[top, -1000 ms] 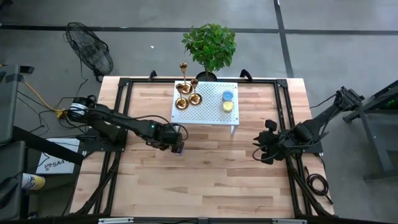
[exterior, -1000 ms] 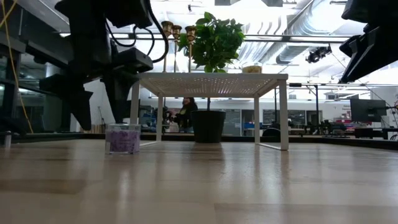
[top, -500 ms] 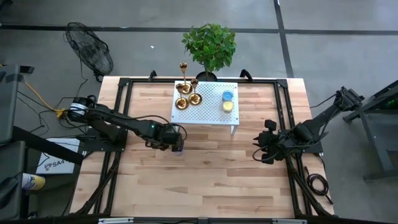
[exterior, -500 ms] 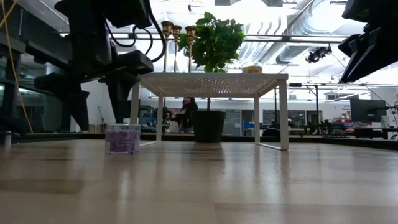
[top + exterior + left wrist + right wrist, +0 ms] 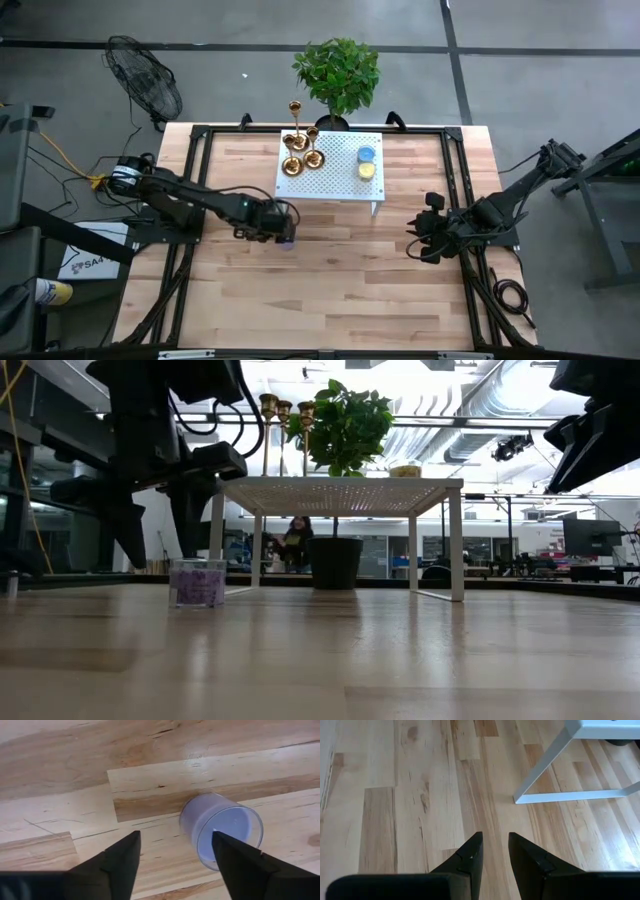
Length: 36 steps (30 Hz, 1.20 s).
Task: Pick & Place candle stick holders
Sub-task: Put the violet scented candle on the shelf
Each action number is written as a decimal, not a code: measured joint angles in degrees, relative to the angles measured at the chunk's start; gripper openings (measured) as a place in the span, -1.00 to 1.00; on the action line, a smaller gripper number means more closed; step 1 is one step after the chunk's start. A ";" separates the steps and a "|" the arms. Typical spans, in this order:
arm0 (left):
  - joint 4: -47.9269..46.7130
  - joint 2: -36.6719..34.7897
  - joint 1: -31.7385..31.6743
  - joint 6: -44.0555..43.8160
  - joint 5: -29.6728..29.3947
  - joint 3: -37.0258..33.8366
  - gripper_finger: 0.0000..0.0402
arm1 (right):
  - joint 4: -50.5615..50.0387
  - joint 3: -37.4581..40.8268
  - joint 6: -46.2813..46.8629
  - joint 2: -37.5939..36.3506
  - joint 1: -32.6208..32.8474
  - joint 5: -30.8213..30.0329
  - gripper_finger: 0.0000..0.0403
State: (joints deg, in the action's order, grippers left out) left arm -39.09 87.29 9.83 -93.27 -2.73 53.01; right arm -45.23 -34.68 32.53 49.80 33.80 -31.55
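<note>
Three gold candle stick holders (image 5: 300, 150) stand on their round bases at the left end of a small white perforated table (image 5: 335, 178); they also show in the low view (image 5: 285, 408). My left gripper (image 5: 277, 231) is open, just above the wood tabletop, left of a small lavender jar candle (image 5: 222, 827) that stands upright on the tabletop beyond one fingertip; I see no touch. My right gripper (image 5: 418, 240) hovers right of the white table, its fingers (image 5: 495, 840) a narrow gap apart, holding nothing.
A blue disc (image 5: 366, 154) and a yellow disc (image 5: 366, 171) lie on the white table's right half. A potted plant (image 5: 337, 70) stands behind it, a fan (image 5: 145, 80) off the far left corner. Bare wood lies toward the near edge.
My left gripper has turned a little and closed partway beside the lavender jar, which has stayed in place.
</note>
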 joint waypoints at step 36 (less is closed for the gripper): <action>1.66 1.20 2.18 -1.01 -1.19 -0.07 -0.10 | -0.01 -0.02 0.01 0.00 -0.02 0.31 -0.57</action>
State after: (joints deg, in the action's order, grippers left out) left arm -37.44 88.49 12.01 -94.28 -3.92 52.94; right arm -45.23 -34.70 32.53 49.80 33.78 -31.24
